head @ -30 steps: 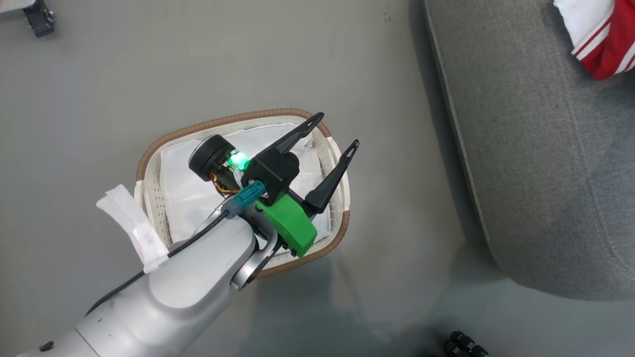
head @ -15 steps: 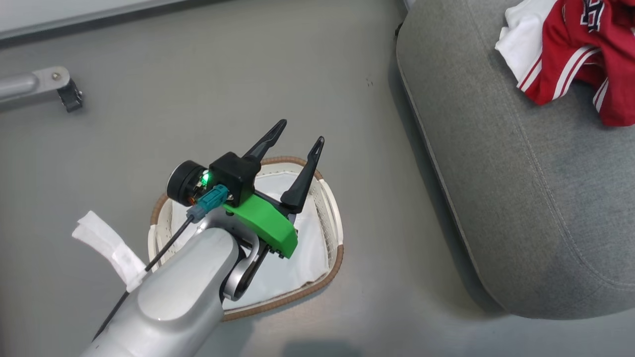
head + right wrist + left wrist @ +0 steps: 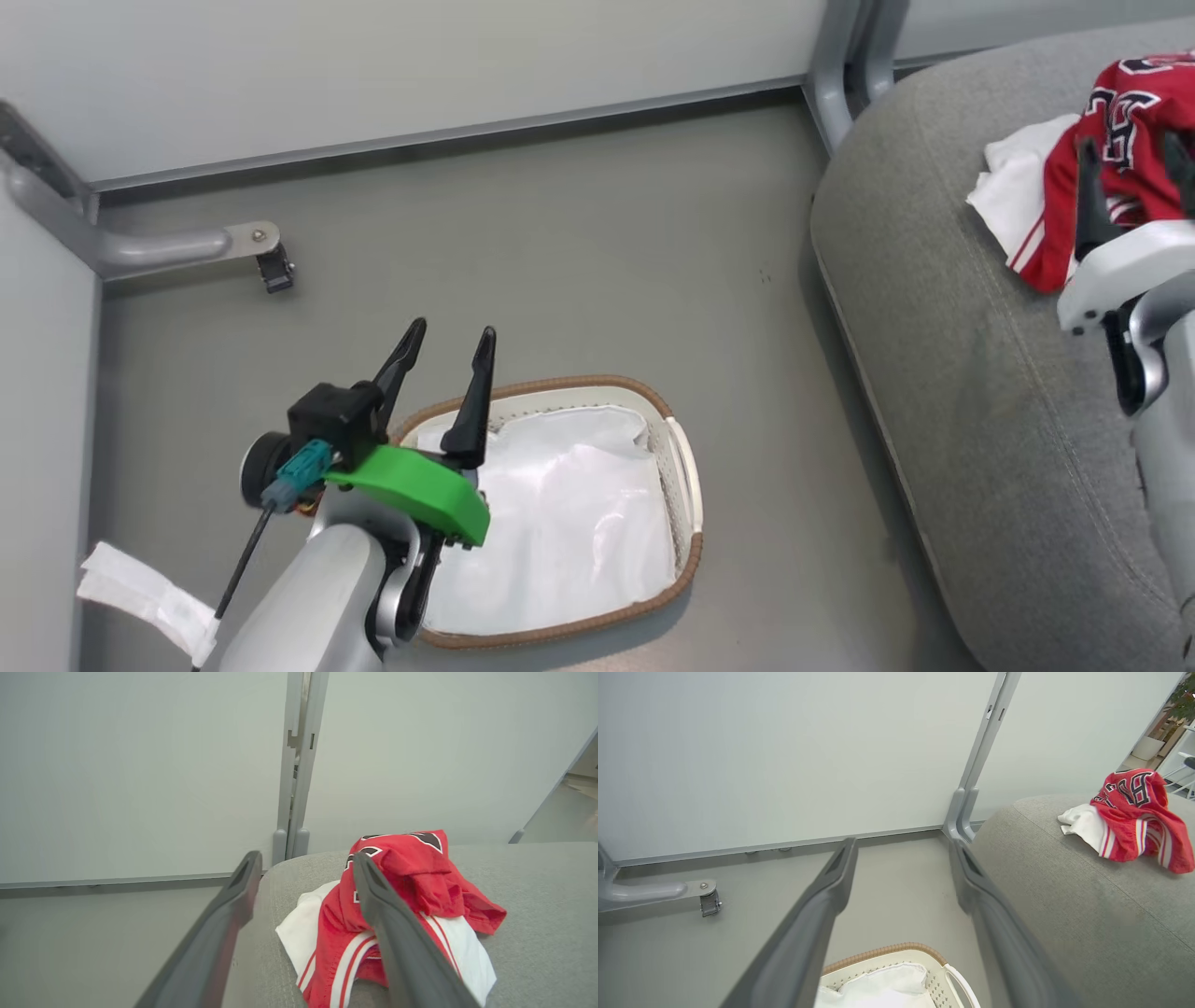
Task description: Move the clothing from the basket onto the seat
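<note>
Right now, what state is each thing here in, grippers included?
basket, upright on the floor, holding just its white liner.
clothing, crumpled in a heap on the seat.
left gripper, open, empty, near the basket's rim.
right gripper, open, empty, by the clothing.

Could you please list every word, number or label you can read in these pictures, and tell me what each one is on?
None can be read whole.
Black, white-edged lettering on the red clothing lying on the seat: crumpled and folded, too broken up to read.
The basket and its white liner: no text to be seen.
</note>
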Controlling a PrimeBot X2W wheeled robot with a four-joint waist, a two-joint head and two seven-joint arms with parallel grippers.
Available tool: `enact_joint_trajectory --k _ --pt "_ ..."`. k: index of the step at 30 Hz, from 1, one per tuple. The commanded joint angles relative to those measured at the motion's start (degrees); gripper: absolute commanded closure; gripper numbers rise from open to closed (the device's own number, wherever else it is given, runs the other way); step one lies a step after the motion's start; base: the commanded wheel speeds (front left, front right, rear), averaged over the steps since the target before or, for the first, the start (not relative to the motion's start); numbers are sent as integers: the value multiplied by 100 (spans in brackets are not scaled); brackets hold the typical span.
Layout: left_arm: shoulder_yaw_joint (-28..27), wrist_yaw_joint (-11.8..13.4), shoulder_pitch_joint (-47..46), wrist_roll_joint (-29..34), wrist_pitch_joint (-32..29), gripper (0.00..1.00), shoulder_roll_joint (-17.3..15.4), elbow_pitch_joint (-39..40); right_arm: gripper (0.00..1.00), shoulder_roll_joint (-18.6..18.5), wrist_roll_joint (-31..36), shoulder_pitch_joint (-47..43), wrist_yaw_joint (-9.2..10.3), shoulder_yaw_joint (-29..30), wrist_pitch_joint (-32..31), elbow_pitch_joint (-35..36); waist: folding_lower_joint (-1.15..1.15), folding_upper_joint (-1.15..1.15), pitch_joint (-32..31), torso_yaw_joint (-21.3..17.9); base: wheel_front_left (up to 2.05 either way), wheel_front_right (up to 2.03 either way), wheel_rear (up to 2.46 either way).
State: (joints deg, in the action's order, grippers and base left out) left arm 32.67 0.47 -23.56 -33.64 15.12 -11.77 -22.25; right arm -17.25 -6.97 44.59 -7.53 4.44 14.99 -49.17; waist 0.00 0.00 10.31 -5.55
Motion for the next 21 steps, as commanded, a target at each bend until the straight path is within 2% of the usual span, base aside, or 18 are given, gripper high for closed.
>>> enact_joint_trajectory --k 1,9,13,21 --pt "-157 -14 213 88 3 0 7 12 0 58 -10 -230 8 -19 27 118 0 0 -395 406 0 0 0" --pt "-1112 24 1121 438 3 0 158 155 0 983 110 -1490 8 100 28 1128 0 0 -655 631 0 0 0" --pt "-1428 44 1465 572 3 0 232 244 0 1292 179 -2140 7 132 29 1658 0 0 -735 681 0 0 0" --pt "-1872 3 2059 788 3 0 388 389 0 1425 -206 -3214 7 -166 28 2510 0 0 -895 703 0 0 0"
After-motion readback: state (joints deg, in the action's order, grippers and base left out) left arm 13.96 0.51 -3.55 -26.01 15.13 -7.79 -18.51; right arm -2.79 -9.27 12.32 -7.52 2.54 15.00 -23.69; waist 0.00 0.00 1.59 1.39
